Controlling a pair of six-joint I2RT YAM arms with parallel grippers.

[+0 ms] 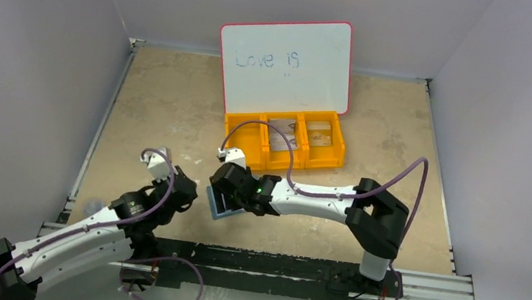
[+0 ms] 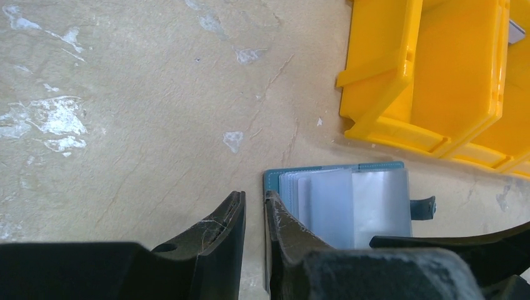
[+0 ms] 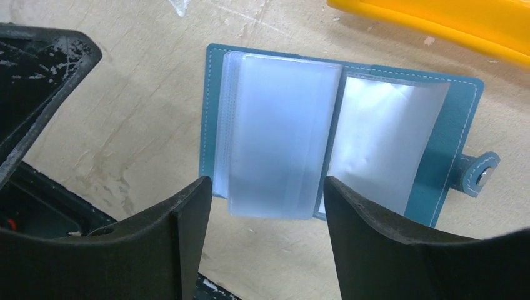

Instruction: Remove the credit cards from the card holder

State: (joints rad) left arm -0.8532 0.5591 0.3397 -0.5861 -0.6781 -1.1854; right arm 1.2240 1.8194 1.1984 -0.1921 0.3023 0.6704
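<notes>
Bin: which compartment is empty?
The left compartment: only bare orange floor shows there, while the middle compartment and right compartment each hold pale flat items.

Overhead view faces down; both wrist views share the card holder (image 3: 340, 134)

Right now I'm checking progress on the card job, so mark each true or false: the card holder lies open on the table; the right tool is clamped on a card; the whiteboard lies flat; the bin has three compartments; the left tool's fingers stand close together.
1. The card holder lies open on the table. True.
2. The right tool is clamped on a card. False: its fingers stand wide apart over the clear sleeves, holding nothing.
3. The whiteboard lies flat. False: it stands behind the orange bin.
4. The bin has three compartments. True.
5. The left tool has its fingers close together. True.
</notes>
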